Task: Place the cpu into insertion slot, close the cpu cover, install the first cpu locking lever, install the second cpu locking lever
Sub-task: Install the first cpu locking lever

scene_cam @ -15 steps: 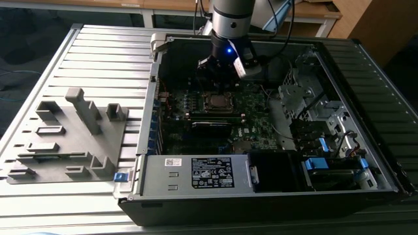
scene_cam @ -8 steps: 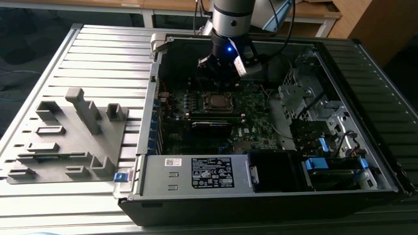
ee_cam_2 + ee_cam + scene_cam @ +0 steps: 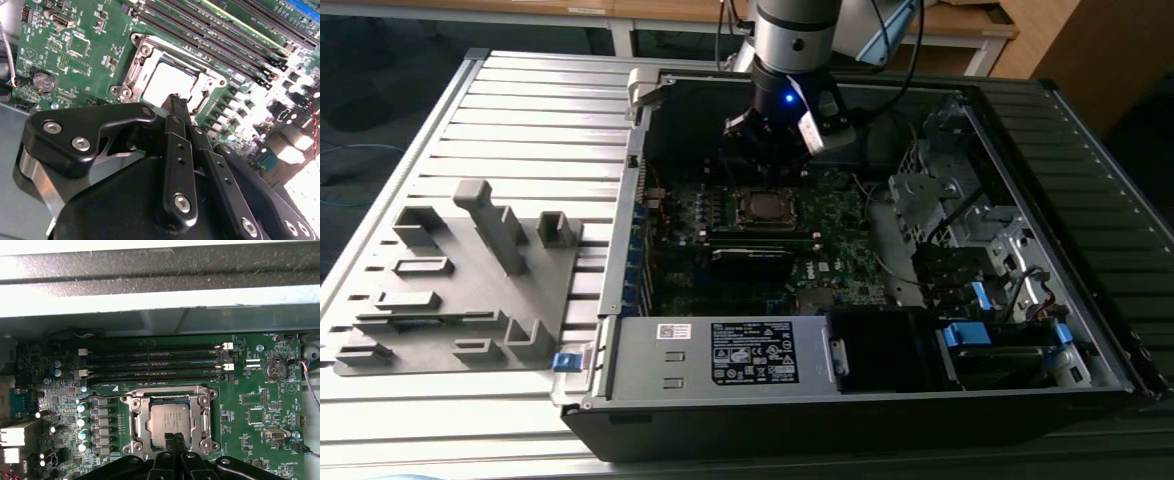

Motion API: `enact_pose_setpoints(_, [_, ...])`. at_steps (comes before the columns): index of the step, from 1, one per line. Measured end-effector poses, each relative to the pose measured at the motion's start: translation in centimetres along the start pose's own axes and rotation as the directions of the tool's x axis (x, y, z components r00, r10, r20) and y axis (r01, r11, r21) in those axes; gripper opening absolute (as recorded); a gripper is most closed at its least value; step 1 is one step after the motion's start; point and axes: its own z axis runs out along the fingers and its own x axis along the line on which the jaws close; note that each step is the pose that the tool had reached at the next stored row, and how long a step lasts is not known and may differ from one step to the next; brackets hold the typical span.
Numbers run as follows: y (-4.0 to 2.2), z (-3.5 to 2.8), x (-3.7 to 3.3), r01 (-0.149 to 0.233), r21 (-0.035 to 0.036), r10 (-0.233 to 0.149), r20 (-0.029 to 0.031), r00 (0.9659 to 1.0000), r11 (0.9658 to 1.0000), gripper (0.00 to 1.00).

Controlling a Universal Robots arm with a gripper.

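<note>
Silver arm with blue light, black screw-studded end effector.

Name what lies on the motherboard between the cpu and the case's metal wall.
Long black memory slots run side by side between the cpu and the case wall, as the first wrist view shows.

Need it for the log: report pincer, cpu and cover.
Pincer shut, tips just over the cpu. Cpu seated, cpu cover down around it. Nothing blocking.
</note>
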Motion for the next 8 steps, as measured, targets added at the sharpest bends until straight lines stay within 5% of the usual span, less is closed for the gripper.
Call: enact_pose_setpoints(8, [0.00, -0.17, 0.00, 0.000, 0.0001, 0.000, 0.0000, 1.0000, 1.0000, 0.11])
